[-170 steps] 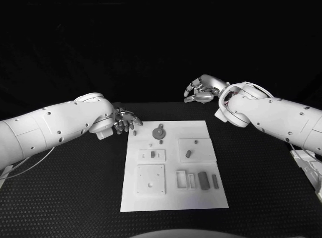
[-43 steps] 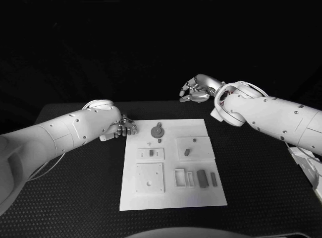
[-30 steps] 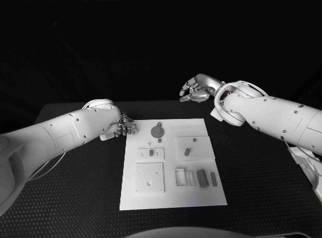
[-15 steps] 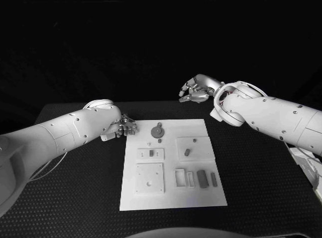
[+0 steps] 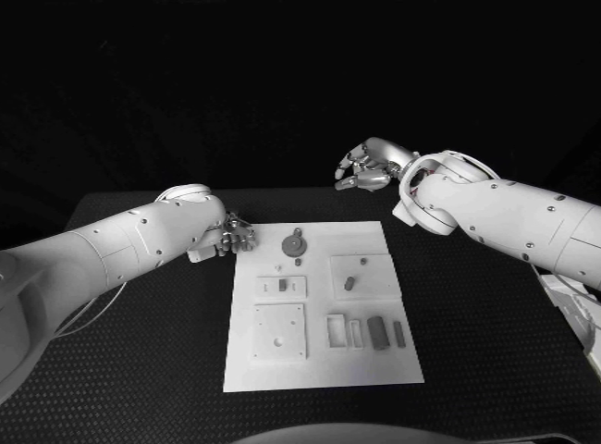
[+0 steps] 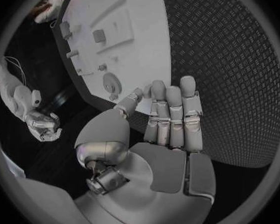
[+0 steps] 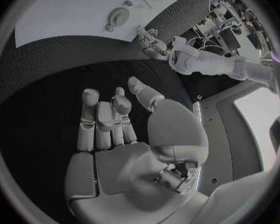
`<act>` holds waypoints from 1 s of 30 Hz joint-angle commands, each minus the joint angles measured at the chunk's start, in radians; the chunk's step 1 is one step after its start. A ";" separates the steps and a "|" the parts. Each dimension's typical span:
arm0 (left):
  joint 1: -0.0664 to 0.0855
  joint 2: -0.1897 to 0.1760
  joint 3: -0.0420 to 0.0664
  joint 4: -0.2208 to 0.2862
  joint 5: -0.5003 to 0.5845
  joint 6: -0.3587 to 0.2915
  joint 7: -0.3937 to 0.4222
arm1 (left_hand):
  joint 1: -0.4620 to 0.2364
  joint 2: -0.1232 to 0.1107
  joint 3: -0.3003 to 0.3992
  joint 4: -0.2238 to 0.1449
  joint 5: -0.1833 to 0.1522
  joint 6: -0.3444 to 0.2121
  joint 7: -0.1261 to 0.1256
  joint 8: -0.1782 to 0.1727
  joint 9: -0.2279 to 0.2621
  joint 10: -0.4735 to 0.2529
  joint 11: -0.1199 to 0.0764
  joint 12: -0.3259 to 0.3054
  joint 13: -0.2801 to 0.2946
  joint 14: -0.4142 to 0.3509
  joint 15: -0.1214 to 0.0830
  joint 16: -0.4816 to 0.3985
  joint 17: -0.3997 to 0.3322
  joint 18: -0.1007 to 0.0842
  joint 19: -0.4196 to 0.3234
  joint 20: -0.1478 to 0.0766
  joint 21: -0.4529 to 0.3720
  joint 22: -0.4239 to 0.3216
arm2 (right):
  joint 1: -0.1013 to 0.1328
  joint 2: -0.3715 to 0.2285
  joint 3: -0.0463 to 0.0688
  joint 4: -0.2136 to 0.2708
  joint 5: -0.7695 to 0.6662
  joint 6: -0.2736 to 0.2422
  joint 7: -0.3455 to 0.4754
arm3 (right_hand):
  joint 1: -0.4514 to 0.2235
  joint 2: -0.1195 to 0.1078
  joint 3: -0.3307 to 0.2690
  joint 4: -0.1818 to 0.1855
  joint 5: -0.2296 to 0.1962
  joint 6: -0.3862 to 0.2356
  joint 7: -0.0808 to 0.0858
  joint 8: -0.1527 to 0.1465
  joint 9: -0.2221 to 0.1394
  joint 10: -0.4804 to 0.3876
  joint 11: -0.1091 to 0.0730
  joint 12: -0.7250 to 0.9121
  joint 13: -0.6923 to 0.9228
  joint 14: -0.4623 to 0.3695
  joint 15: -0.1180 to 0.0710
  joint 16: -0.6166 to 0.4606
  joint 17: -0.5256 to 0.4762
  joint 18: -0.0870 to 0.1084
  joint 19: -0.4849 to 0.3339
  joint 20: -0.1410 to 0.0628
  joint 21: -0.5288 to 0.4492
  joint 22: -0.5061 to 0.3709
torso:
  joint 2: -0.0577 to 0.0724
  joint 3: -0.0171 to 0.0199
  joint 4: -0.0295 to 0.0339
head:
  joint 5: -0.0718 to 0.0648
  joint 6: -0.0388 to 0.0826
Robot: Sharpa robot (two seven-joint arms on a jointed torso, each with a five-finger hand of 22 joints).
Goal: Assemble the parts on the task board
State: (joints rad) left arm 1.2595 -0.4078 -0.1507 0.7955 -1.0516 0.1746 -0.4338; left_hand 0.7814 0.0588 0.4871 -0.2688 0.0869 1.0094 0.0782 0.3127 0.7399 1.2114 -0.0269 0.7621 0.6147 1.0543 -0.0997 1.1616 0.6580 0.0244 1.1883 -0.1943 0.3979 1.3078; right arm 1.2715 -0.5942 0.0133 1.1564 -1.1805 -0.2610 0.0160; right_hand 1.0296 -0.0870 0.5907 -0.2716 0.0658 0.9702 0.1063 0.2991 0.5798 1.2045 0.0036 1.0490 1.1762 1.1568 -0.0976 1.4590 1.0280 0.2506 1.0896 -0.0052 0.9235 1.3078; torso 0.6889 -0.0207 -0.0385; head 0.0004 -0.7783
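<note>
We see the left silver robot hand (image 5: 234, 235) low over the black textured worktop (image 5: 141, 351), just beside the far left corner of the flat white rectangular task board (image 5: 321, 365); its fingers (image 6: 171, 117) are bent and side by side, the thumb apart, and it holds nothing. The right silver robot hand (image 5: 363, 169) hangs beyond the far edge of the worktop, well apart from the board, palm bare, with its fingers (image 7: 102, 122) loosely bent and nothing between them. Moving outward, the board lies in the middle of the worktop between the two white arms. At its far end, nearest the left robot hand, rests a round grey disc-shaped part (image 5: 294, 244). Further in, a small dark grey part (image 5: 350, 284) sits in a raised white square block (image 5: 362, 276), and near the board's right near corner two dark grey bar-shaped parts (image 5: 376, 331) lie side by side beside a white rectangular frame (image 5: 337, 331).
</note>
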 commanded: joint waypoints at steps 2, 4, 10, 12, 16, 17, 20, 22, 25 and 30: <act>0.000 0.001 0.001 -0.002 0.009 0.027 0.018 | 0.011 0.016 0.002 -0.006 0.007 0.012 0.000 0.009 0.001 -0.004 -0.004 0.005 -0.002 -0.008 0.001 0.005 -0.001 0.015 0.008 -0.001 0.005 0.020 | 0.000 0.000 0.001 0.000 0.000 0.008 0.006 | -0.010 -0.001 0.001 0.007 0.002 0.000 0.006 -0.006 0.001 -0.007 -0.002 -0.002 0.001 -0.006 -0.005 0.000 0.000 0.011 0.004 0.000 -0.003 0.016 | 0.001 -0.0002 -0.0004 | -0.001 -0.001; 0.000 0.001 0.001 -0.005 0.012 0.024 0.018 | 0.018 0.024 0.004 -0.009 0.010 0.013 0.000 0.010 0.002 -0.003 -0.004 0.005 -0.002 -0.007 0.001 0.006 -0.002 0.015 0.008 -0.001 0.006 0.021 | 0.000 0.001 0.001 0.000 0.000 0.008 0.006 | -0.010 -0.001 0.001 0.007 0.002 0.000 0.006 -0.006 0.001 -0.007 -0.002 -0.002 0.001 -0.006 -0.005 0.000 0.000 0.011 0.004 0.000 -0.003 0.016 | 0.001 -0.0005 -0.0004 | -0.001 -0.001; 0.000 0.002 0.001 -0.012 0.038 0.024 0.021 | 0.069 -0.001 0.083 0.035 -0.035 0.016 -0.001 0.013 -0.001 0.001 -0.005 0.006 -0.005 -0.004 0.001 0.008 -0.006 0.013 0.014 0.000 0.007 0.018 | -0.001 0.000 0.001 0.000 0.000 0.009 0.006 | -0.010 -0.001 0.001 0.008 0.002 0.000 0.006 -0.006 0.002 -0.007 -0.002 -0.002 0.001 -0.006 -0.005 0.000 0.001 0.011 0.004 0.000 -0.003 0.016 | 0.000 -0.0007 0.0000 | -0.002 -0.002; 0.000 0.001 0.001 -0.013 0.046 0.025 0.022 | 0.077 0.005 0.092 0.035 -0.034 0.016 -0.001 0.014 -0.001 0.001 -0.005 0.007 -0.005 -0.004 0.001 0.009 -0.006 0.014 0.013 -0.001 0.008 0.020 | -0.001 0.000 0.001 -0.001 0.000 0.009 0.006 | -0.010 -0.001 0.001 0.008 0.002 0.000 0.006 -0.006 0.002 -0.007 -0.002 -0.002 0.001 -0.006 -0.005 0.000 0.001 0.011 0.004 0.000 -0.003 0.016 | 0.000 -0.0007 0.0002 | -0.002 -0.002; 0.000 0.000 0.001 -0.014 0.070 0.022 0.025 | 0.092 0.025 0.106 0.027 -0.032 0.019 -0.002 0.016 -0.001 0.003 -0.005 0.008 -0.006 -0.003 0.001 0.011 -0.007 0.013 0.013 -0.001 0.011 0.022 | -0.001 0.001 0.001 -0.001 0.000 0.009 0.006 | -0.010 -0.001 0.001 0.008 0.002 0.000 0.006 -0.006 0.002 -0.007 -0.002 -0.002 0.001 -0.005 -0.005 0.000 0.001 0.011 0.004 0.000 -0.003 0.016 | 0.000 -0.0006 0.0005 | -0.002 -0.002; 0.000 -0.001 0.001 -0.014 0.077 0.021 0.026 | 0.094 0.029 0.109 0.025 -0.032 0.020 -0.002 0.017 0.000 0.003 -0.006 0.009 -0.006 -0.003 0.001 0.011 -0.007 0.013 0.013 -0.001 0.012 0.022 | -0.001 0.001 0.001 -0.001 0.000 0.009 0.006 | -0.010 -0.001 0.001 0.008 0.002 0.000 0.006 -0.006 0.002 -0.007 -0.002 -0.002 0.001 -0.006 -0.005 0.000 0.001 0.011 0.004 0.000 -0.003 0.016 | 0.000 -0.0006 0.0005 | -0.002 -0.002; 0.001 -0.007 0.002 -0.007 0.091 0.020 0.028 | 0.100 0.040 0.114 0.018 -0.032 0.028 -0.005 0.023 0.001 0.007 -0.008 0.011 -0.005 -0.001 0.001 0.013 -0.007 0.013 0.014 -0.001 0.015 0.022 | -0.001 0.000 0.001 0.000 0.000 0.009 0.006 | -0.010 -0.001 0.001 0.008 0.002 0.000 0.006 -0.006 0.002 -0.007 -0.002 -0.002 0.001 -0.006 -0.005 0.000 0.000 0.011 0.004 0.000 -0.003 0.016 | 0.000 0.0000 0.0003 | -0.001 -0.003; 0.001 -0.012 0.004 -0.002 0.094 0.025 0.030 | 0.101 0.045 0.116 0.015 -0.032 0.035 -0.007 0.028 0.003 0.009 -0.010 0.012 -0.005 0.001 0.001 0.015 -0.008 0.013 0.015 -0.002 0.017 0.023 | -0.001 -0.001 0.001 0.000 0.000 0.009 0.006 | -0.010 -0.001 0.001 0.008 0.002 0.000 0.006 -0.006 0.003 -0.007 -0.002 -0.002 0.001 -0.006 -0.005 0.000 0.001 0.011 0.004 0.000 -0.003 0.016 | 0.000 0.0000 0.0003 | -0.001 -0.004; 0.001 -0.020 0.005 0.003 0.116 0.021 0.032 | 0.105 0.054 0.122 0.009 -0.030 0.044 -0.011 0.034 0.005 0.014 -0.013 0.016 -0.005 0.005 0.000 0.018 -0.007 0.013 0.017 -0.003 0.020 0.023 | -0.001 -0.002 0.001 -0.001 0.000 0.008 0.006 | -0.010 -0.001 0.001 0.008 0.002 0.000 0.006 -0.006 0.003 -0.007 -0.002 -0.002 0.001 -0.007 -0.005 0.000 0.000 0.011 0.004 0.000 -0.003 0.016 | -0.001 -0.0001 0.0004 | 0.000 -0.003; 0.002 -0.044 0.006 0.034 0.178 0.017 0.035 | 0.104 0.061 0.124 0.006 -0.030 0.049 -0.013 0.037 0.007 0.019 -0.016 0.019 -0.004 0.010 -0.001 0.022 -0.006 0.013 0.020 -0.003 0.025 0.023 | -0.001 -0.005 0.001 0.000 0.000 0.008 0.006 | -0.010 -0.001 0.001 0.007 0.002 0.000 0.006 -0.007 0.003 -0.007 -0.002 -0.002 0.001 -0.007 -0.005 0.000 0.000 0.011 0.004 0.000 -0.003 0.016 | 0.000 0.0003 0.0007 | 0.001 -0.003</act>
State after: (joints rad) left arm 1.2602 -0.4458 -0.1459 0.8163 -0.9493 0.1858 -0.4164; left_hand 0.8644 0.0857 0.6058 -0.2608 0.0535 1.0505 0.0659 0.3456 0.7387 1.2261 -0.0415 0.7775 0.6104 1.0616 -0.0965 1.1774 0.6517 0.0203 1.2036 -0.1951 0.4191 1.3076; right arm 1.2707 -0.5979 0.0133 1.1561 -1.1804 -0.2607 0.0160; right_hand 1.0296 -0.0870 0.5907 -0.2716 0.0658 0.9702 0.1063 0.2991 0.5815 1.2024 0.0010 1.0490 1.1768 1.1524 -0.0990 1.4589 1.0277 0.2506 1.0879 -0.0034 0.9235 1.3075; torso 0.6886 -0.0210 -0.0381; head -0.0001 -0.7819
